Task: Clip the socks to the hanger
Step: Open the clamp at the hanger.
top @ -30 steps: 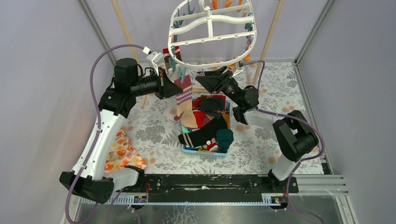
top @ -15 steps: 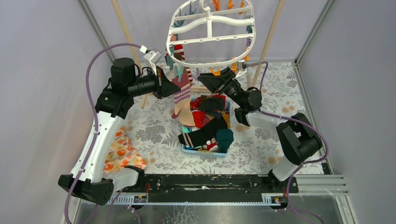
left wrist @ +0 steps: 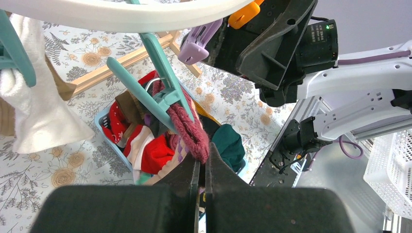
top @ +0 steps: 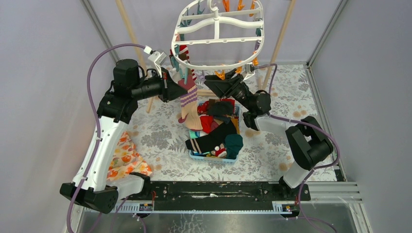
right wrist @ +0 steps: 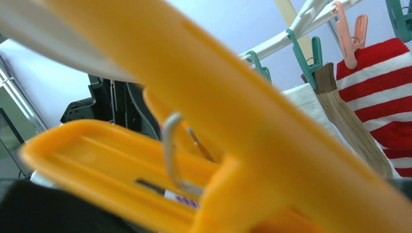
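Note:
The white oval hanger (top: 218,34) hangs at the back, with a red-and-white striped sock (right wrist: 384,92), a brown sock (right wrist: 350,126) and a white sock (left wrist: 39,97) pegged to its left rim. My left gripper (top: 176,88) is shut on the maroon cuff of a tan sock with purple stripes (top: 189,99). It holds the cuff (left wrist: 192,128) against a teal peg (left wrist: 150,82) under the rim. My right gripper (top: 214,81) is at an orange peg (top: 221,74) on the near rim. That peg (right wrist: 218,145) fills the right wrist view and hides the fingers.
A blue basket (top: 214,158) of mixed socks sits on the floral cloth under the hanger. Wooden poles (top: 279,41) stand behind. An orange floral cloth (top: 124,158) lies by the left arm. A purple peg (left wrist: 197,41) hangs beside the orange one.
The hanger has barely moved. Both grippers are about where they were. The left gripper still holds the sock.

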`<state>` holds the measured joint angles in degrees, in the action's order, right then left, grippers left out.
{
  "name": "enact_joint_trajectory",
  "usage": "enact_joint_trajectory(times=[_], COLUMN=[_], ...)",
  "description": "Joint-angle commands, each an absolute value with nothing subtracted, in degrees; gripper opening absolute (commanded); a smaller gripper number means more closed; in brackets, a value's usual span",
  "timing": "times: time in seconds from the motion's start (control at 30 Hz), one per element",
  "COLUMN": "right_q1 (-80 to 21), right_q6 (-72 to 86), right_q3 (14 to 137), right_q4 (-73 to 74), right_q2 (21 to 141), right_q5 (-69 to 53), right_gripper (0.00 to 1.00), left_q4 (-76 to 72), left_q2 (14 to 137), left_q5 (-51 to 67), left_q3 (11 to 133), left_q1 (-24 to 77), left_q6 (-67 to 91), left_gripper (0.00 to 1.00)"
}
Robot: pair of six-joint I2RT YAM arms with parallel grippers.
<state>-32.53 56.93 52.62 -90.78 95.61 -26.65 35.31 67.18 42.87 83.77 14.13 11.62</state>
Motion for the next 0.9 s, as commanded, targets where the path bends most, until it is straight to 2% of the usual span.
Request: enact_joint_trajectory(times=[0.0, 0.07, 0.27, 0.4, 0.53, 0.63, 0.8, 0.87], right_q1=[-33.5, -33.9, -34.2, -34.2, -34.3, -34.3, -35.7, -36.9], right_q6=[54.7, 53.4, 54.8, 55.8, 54.3, 52.7, 47.6, 44.1], right_q3=[56.8, 57.4, 59.0, 59.2, 56.8, 55.5, 55.1, 55.3], right_q4=[-95.3, -93.8, -97.0, -98.2, -98.2, -98.1, -93.8, -90.4], right_q2=[96.9, 97.3, 99.0, 99.2, 97.1, 95.6, 93.3, 92.4], right_q5=[-27.9, -28.1, -28.0, -28.8, -27.8, -26.4, -23.8, -22.5], right_gripper=[0.67, 0.71, 0.7, 0.5, 0.34, 0.18, 0.06, 0.04], left_q4=[35.3, 35.5, 35.9, 36.3, 36.6, 36.6, 36.6, 36.0], left_q2=[66.2, 66.3, 66.3, 66.3, 66.1, 66.2, 66.3, 66.5], left_q5=[43.5, 43.6, 43.8, 43.2, 41.5, 39.0, 27.1, 21.7], left_q3=[85.7, 85.9, 86.4, 86.8, 86.7, 86.6, 87.1, 87.2], left_q1=[13.8, 13.8, 13.8, 13.8, 13.7, 13.7, 13.7, 13.7], left_q6=[11.1, 11.1, 11.2, 10.6, 9.7, 8.8, 5.6, 4.0], left_gripper=[0.0, 0.0, 0.0, 0.0, 0.0, 0.0, 0.0, 0.14])
